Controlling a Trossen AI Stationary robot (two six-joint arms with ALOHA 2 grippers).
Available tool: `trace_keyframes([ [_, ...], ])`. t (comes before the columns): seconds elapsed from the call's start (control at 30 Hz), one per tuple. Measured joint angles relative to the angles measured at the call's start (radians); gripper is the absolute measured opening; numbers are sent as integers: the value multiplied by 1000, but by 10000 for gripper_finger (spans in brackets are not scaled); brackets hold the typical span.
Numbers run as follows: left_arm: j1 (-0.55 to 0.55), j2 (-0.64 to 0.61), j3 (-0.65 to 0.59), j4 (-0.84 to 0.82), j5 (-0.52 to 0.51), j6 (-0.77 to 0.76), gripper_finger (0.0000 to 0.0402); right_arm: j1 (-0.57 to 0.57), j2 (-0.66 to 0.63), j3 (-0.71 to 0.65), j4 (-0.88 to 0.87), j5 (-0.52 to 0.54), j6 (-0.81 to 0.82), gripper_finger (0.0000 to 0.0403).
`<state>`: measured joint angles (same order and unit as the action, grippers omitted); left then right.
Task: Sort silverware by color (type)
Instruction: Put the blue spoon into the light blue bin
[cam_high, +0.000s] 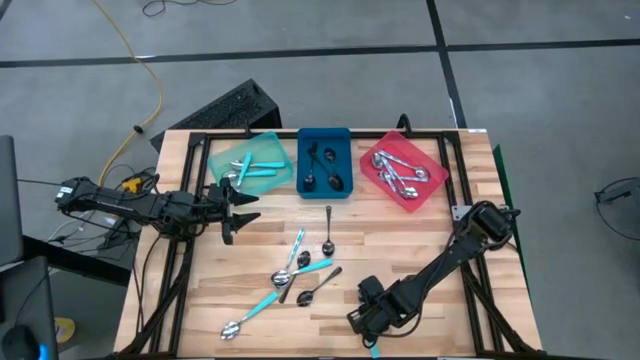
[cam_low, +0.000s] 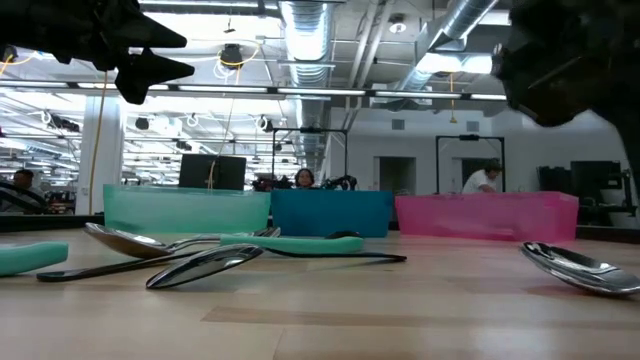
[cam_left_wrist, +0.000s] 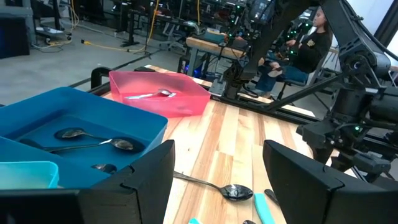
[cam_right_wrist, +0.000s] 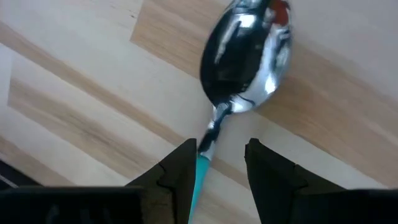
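- wooden slat table carries three trays along its far edge: teal tray on the left, blue tray in the middle, red tray on the right, each already with spoons of its kind.
- left gripper hovers just near-side of the teal tray, its jaws spread wide and empty; it waits.
- loose spoons sit mid-table: a black spoon on its own, then a cluster with a teal-handled spoon and a long one, the teal spoon, toward the near left.
- right gripper is low at the near edge, right of that cluster; the right wrist view shows its fingers straddling the neck of a teal-handled spoon on the board, jaws part-way apart and seemingly not yet pinching.
- judged step: grasp this spoon for the teal tray.
- to do it well, centre the fingers on the handle, not the thin slippery neck, and close fully before lifting.
- carry it high over the cluster so nothing is knocked.
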<state>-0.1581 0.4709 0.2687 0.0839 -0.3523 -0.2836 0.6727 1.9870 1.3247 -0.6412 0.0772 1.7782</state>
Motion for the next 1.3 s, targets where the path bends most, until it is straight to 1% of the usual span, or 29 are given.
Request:
trace_keyframes([
  [0.33, 0, 0, 0, -7, -21, 0, 228, 1, 26, 3, -10, -19, -25, 154],
  [0.43, 0, 0, 0, -7, -24, 0, 228, 0, 23, 2, -46, -22, -25, 131],
  [0.67, 0, 0, 0, -7, -26, 0, 228, -8, 24, 0, -73, -23, -56, 51],
  [0.73, 0, 0, 0, -7, -27, 0, 228, -15, 24, 0, -75, -21, -77, 38],
  [0.77, 0, 0, 0, -7, -27, 0, 228, -20, 24, 0, -73, -16, -93, 38],
  [0.9, 0, 0, 0, -7, -27, 0, 228, -52, 19, -1, -70, -14, -187, 38],
  [1.0, 0, 0, 0, -7, -26, -1, 228, -98, 19, 0, -67, -15, -270, 38],
  [1.17, 0, 0, 0, -7, -26, -2, 228, -184, 26, 38, -74, 65, -458, 37],
  [1.23, 0, 0, 0, -7, -26, -2, 228, -222, 24, 66, -74, 90, -540, 24],
  [1.3, 0, 0, 0, -7, -26, -2, 228, -260, 28, 95, -75, 126, -618, 19],
])
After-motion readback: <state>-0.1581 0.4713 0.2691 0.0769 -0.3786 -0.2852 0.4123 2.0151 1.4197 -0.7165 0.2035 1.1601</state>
